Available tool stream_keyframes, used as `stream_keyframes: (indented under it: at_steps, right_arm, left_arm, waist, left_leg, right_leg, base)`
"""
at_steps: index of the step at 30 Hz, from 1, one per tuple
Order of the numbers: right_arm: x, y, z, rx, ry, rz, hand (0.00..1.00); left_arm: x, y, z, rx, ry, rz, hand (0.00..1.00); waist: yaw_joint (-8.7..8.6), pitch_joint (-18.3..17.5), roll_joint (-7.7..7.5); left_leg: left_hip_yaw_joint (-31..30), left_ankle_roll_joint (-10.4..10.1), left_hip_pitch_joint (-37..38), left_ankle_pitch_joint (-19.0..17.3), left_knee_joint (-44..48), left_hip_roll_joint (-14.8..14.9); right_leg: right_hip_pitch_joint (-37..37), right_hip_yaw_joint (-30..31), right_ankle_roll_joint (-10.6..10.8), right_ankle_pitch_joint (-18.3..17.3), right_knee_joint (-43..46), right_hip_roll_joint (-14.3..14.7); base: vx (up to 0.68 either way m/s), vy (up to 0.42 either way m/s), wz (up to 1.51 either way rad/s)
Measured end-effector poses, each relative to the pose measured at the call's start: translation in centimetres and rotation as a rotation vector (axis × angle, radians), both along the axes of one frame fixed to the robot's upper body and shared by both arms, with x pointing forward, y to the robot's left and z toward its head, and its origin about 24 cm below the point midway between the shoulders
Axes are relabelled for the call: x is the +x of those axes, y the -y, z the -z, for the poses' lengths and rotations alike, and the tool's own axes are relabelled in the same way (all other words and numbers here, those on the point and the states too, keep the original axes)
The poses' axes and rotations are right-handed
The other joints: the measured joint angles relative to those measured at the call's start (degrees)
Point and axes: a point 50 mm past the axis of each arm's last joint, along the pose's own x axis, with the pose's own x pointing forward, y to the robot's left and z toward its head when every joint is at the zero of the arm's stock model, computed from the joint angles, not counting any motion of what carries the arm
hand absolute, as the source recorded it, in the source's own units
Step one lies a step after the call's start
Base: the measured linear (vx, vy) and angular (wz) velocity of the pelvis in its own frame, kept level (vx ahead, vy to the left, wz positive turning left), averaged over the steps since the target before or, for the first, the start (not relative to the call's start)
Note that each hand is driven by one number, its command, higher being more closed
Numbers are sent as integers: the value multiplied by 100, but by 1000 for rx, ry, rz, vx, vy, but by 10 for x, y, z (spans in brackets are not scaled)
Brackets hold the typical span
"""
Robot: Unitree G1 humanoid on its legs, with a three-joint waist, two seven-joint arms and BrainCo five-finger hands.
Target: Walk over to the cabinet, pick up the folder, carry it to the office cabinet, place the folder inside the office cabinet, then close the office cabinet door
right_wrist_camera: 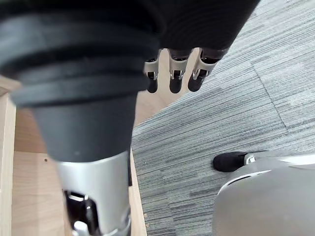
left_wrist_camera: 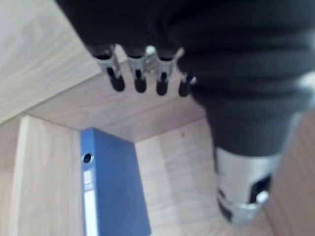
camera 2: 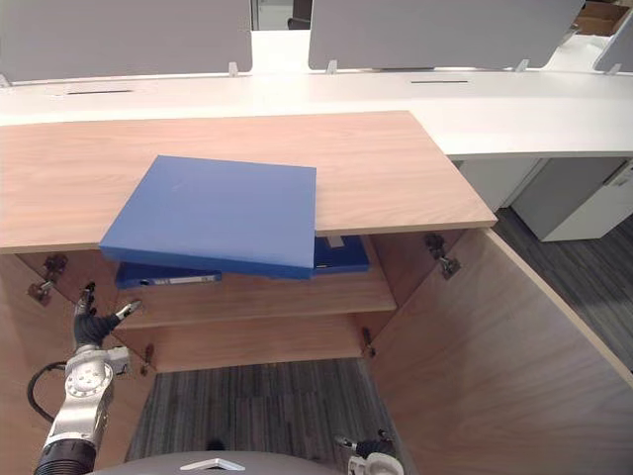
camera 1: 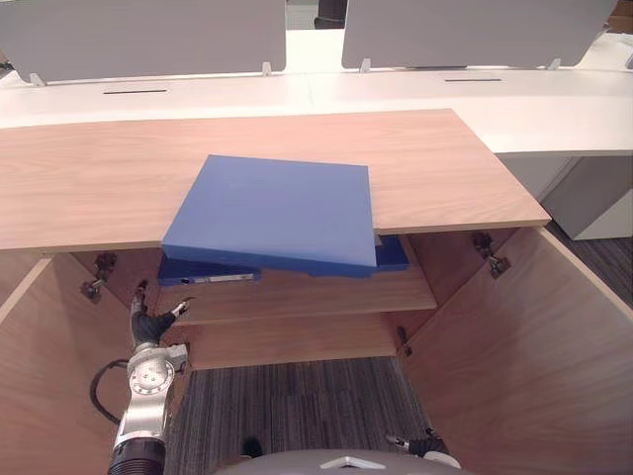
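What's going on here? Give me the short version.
The robot faces a wooden cabinet with its doors open. One blue folder lies on its top, jutting over the front edge; neither hand holds it. A second blue folder lies on the shelf inside. The left hand hangs open by the shelf's left end, the right hand open, low near the floor.

A white desk (camera 1: 554, 119) carries grey divider panels (camera 1: 148, 35); grey carpet (camera 1: 297, 406) below.

My head cameras see just part of the lower folder (camera 1: 198, 269) on the shelf (camera 1: 326, 293); the upper folder (camera 1: 272, 213) covers the rest. The bottom edge crops my right hand (camera 1: 425, 447).
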Motion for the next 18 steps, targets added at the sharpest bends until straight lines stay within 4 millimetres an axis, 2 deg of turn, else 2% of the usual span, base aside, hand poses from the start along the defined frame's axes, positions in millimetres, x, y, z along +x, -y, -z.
stream_keyframes:
  at_steps: [4,10,18]
  right_arm:
    - [0,-2,0,4,-3,-7,0]
    - [4,-5,0,4,-3,-46,0]
    - [5,-8,0,-9,-8,-103,0]
  left_arm:
    - [3,1,-8,9,41,-5,0]
    - [11,7,-37,32,182,14,0]
    - [13,27,-38,8,197,100,0]
  waist:
    - [-12,-4,-44]
    - [-15,49,-83]
    - [-20,39,-147]
  left_leg:
    - [-46,1,33,-9,1,7]
    - [-102,-11,152,-17,-2,17]
    - [-101,-11,213,-17,-2,16]
  right_leg:
    - [54,-29,-7,-6,-25,16]
    - [213,-102,-44,-28,-27,26]
    - [231,-81,-92,-65,38,16]
  base:
    - [40,-36,3]
    - [-20,-39,6]
    - [-54,-18,-1]
